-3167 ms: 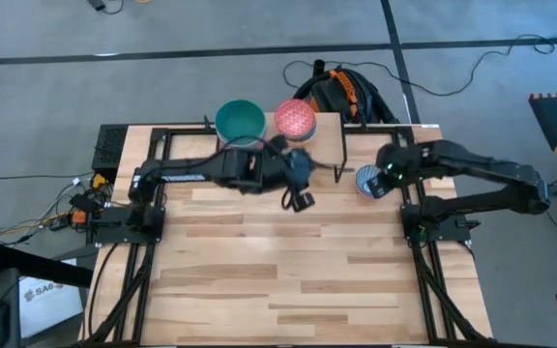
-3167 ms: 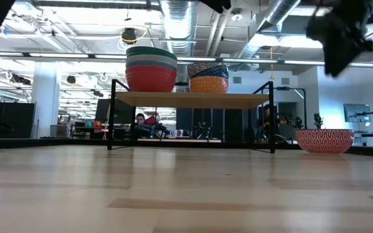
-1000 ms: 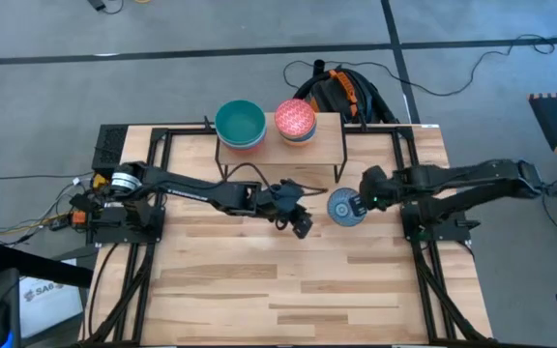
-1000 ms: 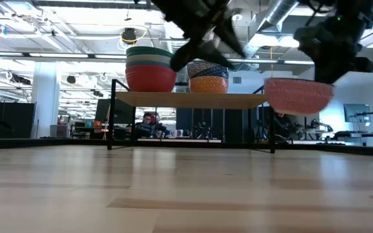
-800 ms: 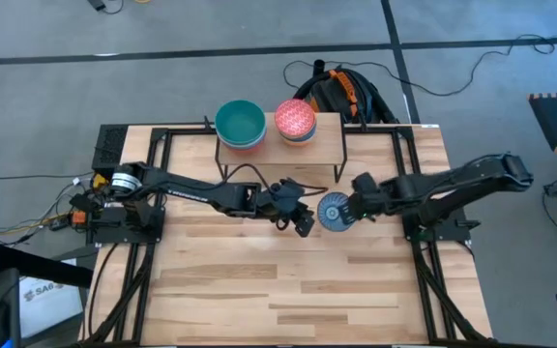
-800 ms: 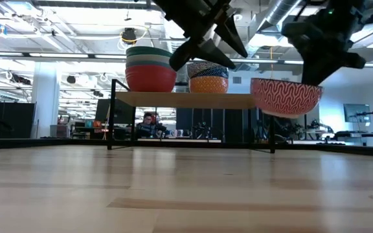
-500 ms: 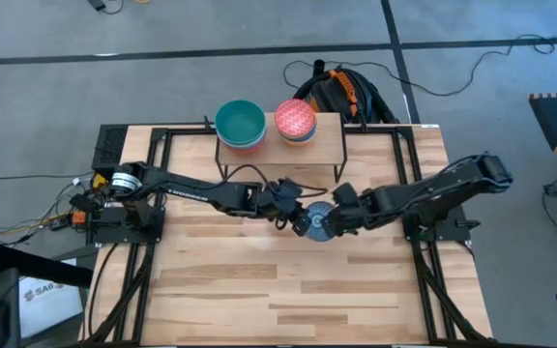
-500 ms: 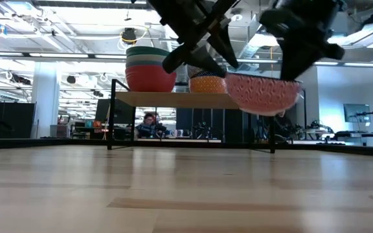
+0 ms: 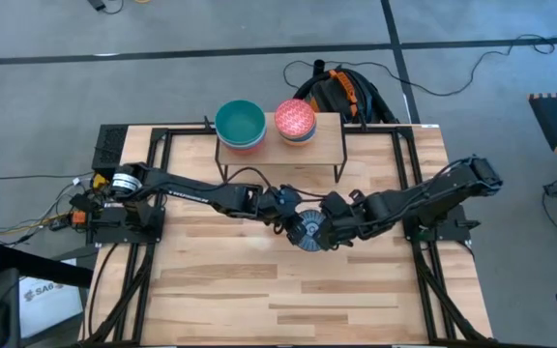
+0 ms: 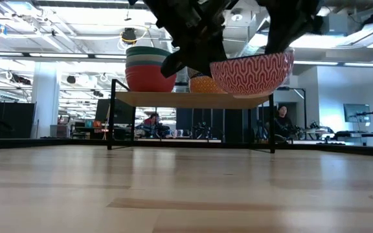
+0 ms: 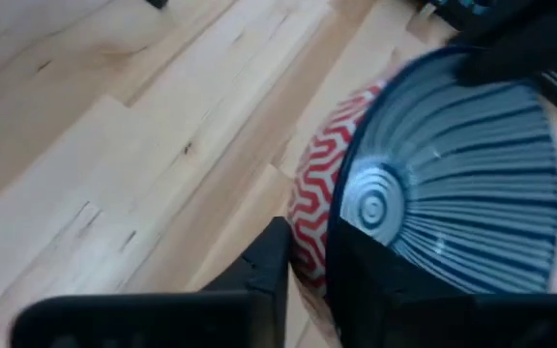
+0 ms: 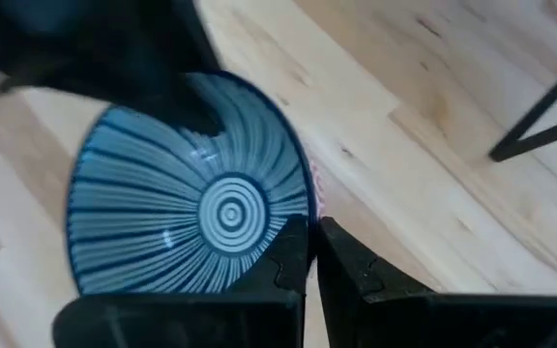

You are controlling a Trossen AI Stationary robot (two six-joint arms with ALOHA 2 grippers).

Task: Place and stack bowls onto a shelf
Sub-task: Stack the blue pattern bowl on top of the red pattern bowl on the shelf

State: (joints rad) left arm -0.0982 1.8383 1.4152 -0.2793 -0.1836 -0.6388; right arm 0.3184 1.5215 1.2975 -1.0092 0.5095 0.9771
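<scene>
A bowl, red-and-white patterned outside and blue-striped inside (image 9: 307, 230) (image 10: 251, 71), hangs in the air over the table's middle, in front of the shelf. My left gripper (image 9: 290, 215) is at its left side and my right gripper (image 9: 329, 230) at its right side, the right shut on its rim and the left still closing on it. The shelf (image 9: 322, 147) (image 10: 173, 99) stands at the far edge. It carries one stack topped by a teal bowl (image 9: 240, 123) (image 10: 151, 68) and another topped by a pink-red patterned bowl (image 9: 295, 119). In the low view the held bowl partly hides that second stack. My left gripper is closing on the bowl's rim on the side toward the table's left, the red outer wall (image 11: 303, 208) against one finger (image 11: 269, 266) and the other finger inside. It comes slanting from the table's left. My right gripper pinches the opposite rim (image 12: 307, 208), one finger (image 12: 288, 256) inside and one outside, coming from the table's right. The bowl is lifted clear, mouth up, slightly tilted.
Black frame rails run along the table's left and right edges (image 9: 424, 261). An orange-and-black bag (image 9: 341, 92) lies beyond the far edge. The shelf's thin black legs (image 9: 339, 164) stand just behind the grippers. Bare wood (image 9: 288, 290) fills the near half. People sit far behind (image 10: 280, 116).
My right gripper has carried the bowl from the table's right toward its middle and slightly nearer, raising it. The bowl's left rim has come between my left gripper's fingers. My left arm has come down and turned.
</scene>
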